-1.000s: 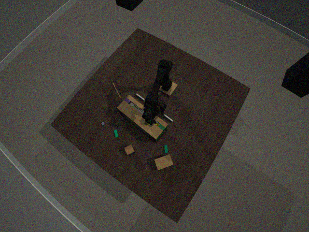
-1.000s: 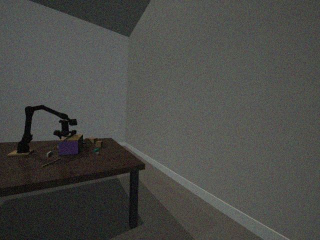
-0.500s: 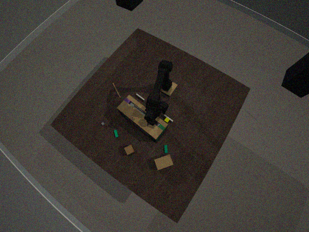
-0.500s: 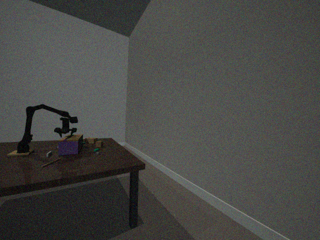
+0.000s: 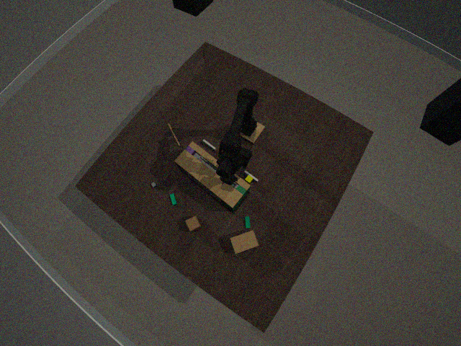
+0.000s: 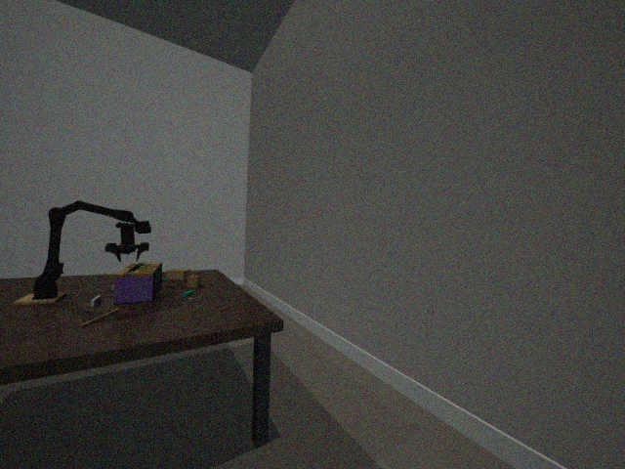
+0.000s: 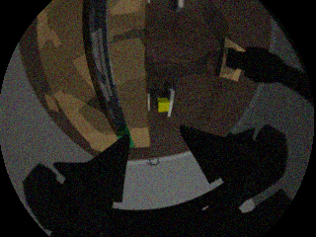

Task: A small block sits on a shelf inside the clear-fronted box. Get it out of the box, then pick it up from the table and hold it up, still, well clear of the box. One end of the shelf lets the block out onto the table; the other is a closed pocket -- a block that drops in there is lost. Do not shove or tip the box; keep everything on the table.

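Note:
The small yellow block [image 5: 248, 179] [image 7: 164, 105] lies on the table outside the box, beside its long side near the green end and close to a white strip [image 7: 171, 103]. The box [image 5: 201, 173] [image 6: 133, 288] [image 7: 130, 64] stands upright, with a tan top, a slot along it, a purple end and a green end. My gripper [image 6: 129, 259] [image 7: 155, 132] is open and empty, pointing down above the box top. In the top view the arm hides its fingers. The block is hidden in the exterior view.
A second white strip [image 5: 209, 144] lies along the same box side. A thin stick [image 5: 173, 134] [image 6: 101, 316] lies off the purple end. Across the box are green pieces [image 5: 173, 199] [image 5: 247, 222], tan blocks [image 5: 192, 223] [image 5: 244, 241] and a small grey cube [image 5: 153, 184].

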{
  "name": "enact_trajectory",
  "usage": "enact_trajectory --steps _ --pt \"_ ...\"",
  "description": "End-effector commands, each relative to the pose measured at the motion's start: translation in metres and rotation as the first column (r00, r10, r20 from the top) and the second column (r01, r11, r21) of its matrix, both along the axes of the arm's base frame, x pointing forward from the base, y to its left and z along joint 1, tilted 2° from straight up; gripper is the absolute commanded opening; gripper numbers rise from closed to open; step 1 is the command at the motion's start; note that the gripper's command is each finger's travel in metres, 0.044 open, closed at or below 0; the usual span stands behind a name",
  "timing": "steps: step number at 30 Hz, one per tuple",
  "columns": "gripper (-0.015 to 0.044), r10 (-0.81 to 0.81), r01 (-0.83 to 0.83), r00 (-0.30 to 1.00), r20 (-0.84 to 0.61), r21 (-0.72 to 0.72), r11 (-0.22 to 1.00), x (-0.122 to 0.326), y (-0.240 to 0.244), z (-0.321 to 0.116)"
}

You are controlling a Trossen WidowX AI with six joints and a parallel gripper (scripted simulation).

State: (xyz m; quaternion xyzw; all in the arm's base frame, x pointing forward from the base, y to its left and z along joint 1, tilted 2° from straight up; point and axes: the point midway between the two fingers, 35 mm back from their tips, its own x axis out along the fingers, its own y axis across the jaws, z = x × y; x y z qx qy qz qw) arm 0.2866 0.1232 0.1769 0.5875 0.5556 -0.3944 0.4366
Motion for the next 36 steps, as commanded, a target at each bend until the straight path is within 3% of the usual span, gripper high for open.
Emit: enact_trajectory --steps 1,4,7,11,14,20,27,36 --pt "0.0285 0.271 -0.266 0.958 0.094 -0.056 0.962 -0.008 0.011 0.004" --pt "0.0285 0.534 -0.515 0.83 0.157 -0.149 0.844 -0.01 0.013 0.003" --pt "0.0285 0.76 -0.717 0.624 0.181 -0.255 0.649 -0.013 0.016 0.002" --pt "0.0285 0.959 -0.875 0.242 0.145 -0.395 0.28 -0.016 0.019 0.002" --pt "0.0285 0.995 -0.88 -0.074 0.071 -0.474 -0.031 -0.018 0.022 0.001" --pt "0.0285 0.913 -0.769 -0.404 -0.05 -0.521 -0.369 -0.021 0.026 0.002" --pt "0.0285 0.693 -0.536 -0.696 -0.188 -0.507 -0.676 -0.024 0.029 0.002" --pt "0.0285 0.271 -0.127 -0.905 -0.327 -0.401 -0.907 -0.027 0.033 0.003"
